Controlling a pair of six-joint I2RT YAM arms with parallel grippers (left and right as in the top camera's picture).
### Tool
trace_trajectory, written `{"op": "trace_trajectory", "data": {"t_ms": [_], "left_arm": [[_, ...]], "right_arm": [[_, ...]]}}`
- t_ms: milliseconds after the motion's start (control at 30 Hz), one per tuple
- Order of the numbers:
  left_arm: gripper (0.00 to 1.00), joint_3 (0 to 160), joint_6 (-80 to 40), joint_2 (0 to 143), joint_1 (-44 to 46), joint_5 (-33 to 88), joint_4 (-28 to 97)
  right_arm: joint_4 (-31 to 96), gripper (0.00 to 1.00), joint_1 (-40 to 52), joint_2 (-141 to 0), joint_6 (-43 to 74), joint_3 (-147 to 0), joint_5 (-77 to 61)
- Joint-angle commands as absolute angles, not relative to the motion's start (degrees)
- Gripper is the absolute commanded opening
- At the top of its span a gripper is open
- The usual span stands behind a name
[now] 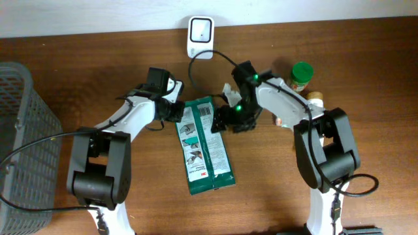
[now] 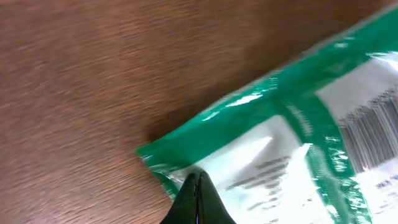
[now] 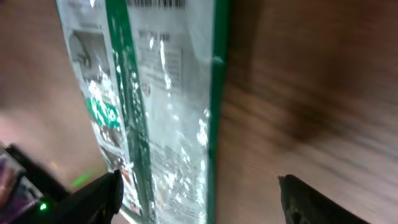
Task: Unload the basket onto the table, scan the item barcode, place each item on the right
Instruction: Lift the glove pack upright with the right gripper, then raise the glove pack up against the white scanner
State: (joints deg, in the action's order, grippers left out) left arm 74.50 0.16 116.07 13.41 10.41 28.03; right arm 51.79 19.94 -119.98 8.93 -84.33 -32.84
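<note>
The item is a green and white packet (image 1: 206, 147) lying flat on the wooden table, its barcode (image 1: 204, 111) facing up near the far end. My left gripper (image 1: 174, 111) is at the packet's far left corner. In the left wrist view its fingers (image 2: 198, 177) are pressed together, pinching the packet (image 2: 280, 143) close to that corner, with the barcode (image 2: 373, 130) off to the right. My right gripper (image 1: 228, 119) hangs at the packet's far right edge. It (image 3: 199, 193) is open wide, with the packet's (image 3: 161, 106) right edge below the gap. A white scanner (image 1: 200, 36) stands at the back.
A grey wire basket (image 1: 16, 130) takes up the left edge of the table. A green-lidded jar (image 1: 302, 75) and a small brown-capped bottle (image 1: 315, 98) stand at the back right, close to the right arm. A black cable (image 1: 196, 65) loops from the right arm past the scanner.
</note>
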Motion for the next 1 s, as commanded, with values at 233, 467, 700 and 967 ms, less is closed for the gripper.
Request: {"op": "trace_trajectory", "data": {"t_ms": [233,467,700,967], "left_arm": [[0.00,74.8,-7.5,117.3,11.0,11.1,32.4],[0.00,74.8,-8.4,117.3,11.0,11.1,32.6],[0.02,75.0,-8.3,117.2,9.3,11.1,33.3],[0.28,89.1,-8.1,112.4,-0.7,12.8,44.8]], "right_arm": [[30.9,0.62,26.3,-119.8,25.1,-73.5,-38.4],[28.3,0.09,26.2,-119.7,25.8,-73.5,-37.9],[29.2,0.04,23.9,-114.4,18.2,-73.6,-40.4],[38.6,0.04,21.9,-100.9,5.3,-79.1,-49.5]]}}
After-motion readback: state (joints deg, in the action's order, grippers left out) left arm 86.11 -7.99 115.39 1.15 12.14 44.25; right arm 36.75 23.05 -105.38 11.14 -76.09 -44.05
